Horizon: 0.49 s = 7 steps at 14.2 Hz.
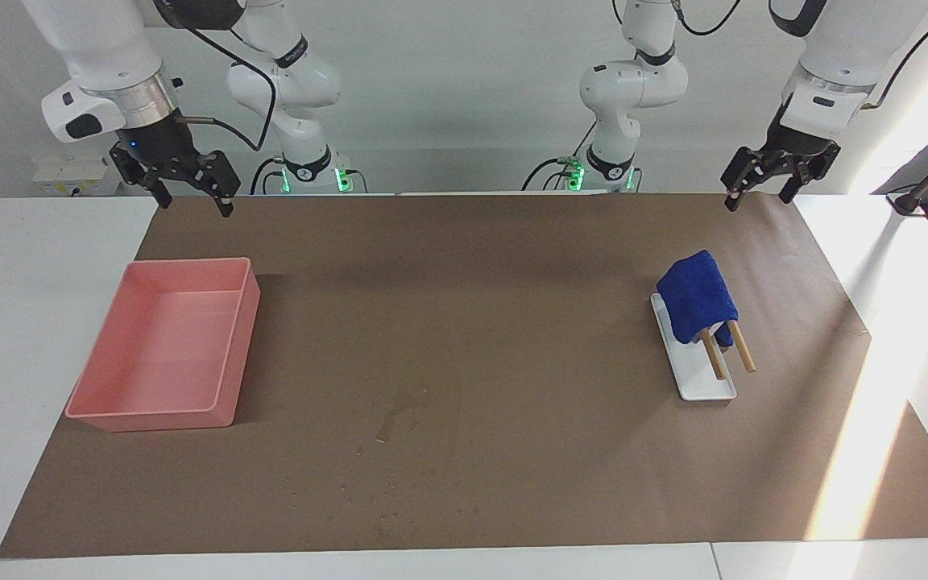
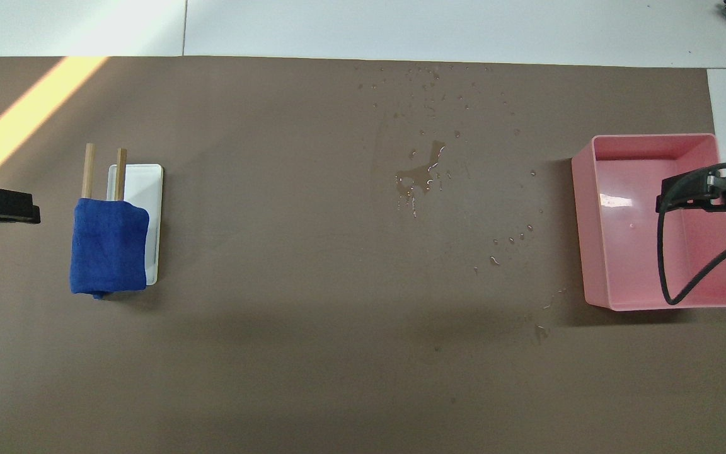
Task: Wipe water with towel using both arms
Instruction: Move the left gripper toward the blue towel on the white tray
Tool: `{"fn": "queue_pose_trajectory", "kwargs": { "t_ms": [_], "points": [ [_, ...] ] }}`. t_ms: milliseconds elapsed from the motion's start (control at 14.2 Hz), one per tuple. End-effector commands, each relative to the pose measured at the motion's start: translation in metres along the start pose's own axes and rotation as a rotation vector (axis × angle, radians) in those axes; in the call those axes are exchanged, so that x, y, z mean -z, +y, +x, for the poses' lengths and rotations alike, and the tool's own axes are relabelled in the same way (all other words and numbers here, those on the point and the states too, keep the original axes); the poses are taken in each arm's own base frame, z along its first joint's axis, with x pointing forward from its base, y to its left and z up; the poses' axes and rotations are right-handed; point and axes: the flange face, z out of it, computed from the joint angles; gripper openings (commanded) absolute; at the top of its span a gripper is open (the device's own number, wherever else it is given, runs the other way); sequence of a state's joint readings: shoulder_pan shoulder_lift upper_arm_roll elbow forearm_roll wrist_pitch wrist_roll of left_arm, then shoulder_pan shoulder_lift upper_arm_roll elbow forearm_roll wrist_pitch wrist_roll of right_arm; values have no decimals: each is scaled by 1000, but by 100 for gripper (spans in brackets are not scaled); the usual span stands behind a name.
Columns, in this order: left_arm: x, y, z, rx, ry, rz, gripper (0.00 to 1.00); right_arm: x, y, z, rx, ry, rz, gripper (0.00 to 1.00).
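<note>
I've got the brown mat [image 1: 512, 266] covering most of the table, with the pink bin [image 1: 162, 346] at the right arm's end, and wide bare mat between it and the white tray [image 1: 706, 385]. The towel [image 1: 696, 306] is draped over the tray's two wooden sticks [image 1: 728, 353], raised so it's easy to pinch; the water [image 2: 423, 173] lies mid-mat, farther from the robots. Left gripper [image 1: 768, 184] and right gripper [image 1: 186, 189] both hang wide apart, holding nothing, high over the mat's two ends.

Towel [image 1: 696, 295] deep blue, plain. Tray [image 1: 706, 388] white w/ two light-wood sticks [image 1: 728, 350]. Bin [image 1: 164, 346] pink. Table cover [image 1: 480, 306] brown; water [image 2: 423, 173] a darker glossy smear w/ shiny droplets.
</note>
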State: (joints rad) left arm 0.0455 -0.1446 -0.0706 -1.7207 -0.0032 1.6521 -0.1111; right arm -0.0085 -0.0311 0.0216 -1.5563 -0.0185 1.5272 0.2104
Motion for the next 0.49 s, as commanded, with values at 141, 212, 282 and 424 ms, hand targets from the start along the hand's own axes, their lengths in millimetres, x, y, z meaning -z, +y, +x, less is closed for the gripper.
{"fn": "queue_pose_trajectory", "kwargs": {
  "t_ms": [141,212,282,424],
  "points": [
    [-1,1,1,-7,0,-9,100,5,5,-5,13,-5,-3,100],
    [-1,1,1,-5,1,-11,100,5,5,-5,13,-5,-3,100],
    [-1,1,1,-6,0,-9,100,5,5,-5,13,-5,-3,100],
    [0,1,1,-10,1,-11,100,5,5,-5,13,-5,-3,100]
  ]
}}
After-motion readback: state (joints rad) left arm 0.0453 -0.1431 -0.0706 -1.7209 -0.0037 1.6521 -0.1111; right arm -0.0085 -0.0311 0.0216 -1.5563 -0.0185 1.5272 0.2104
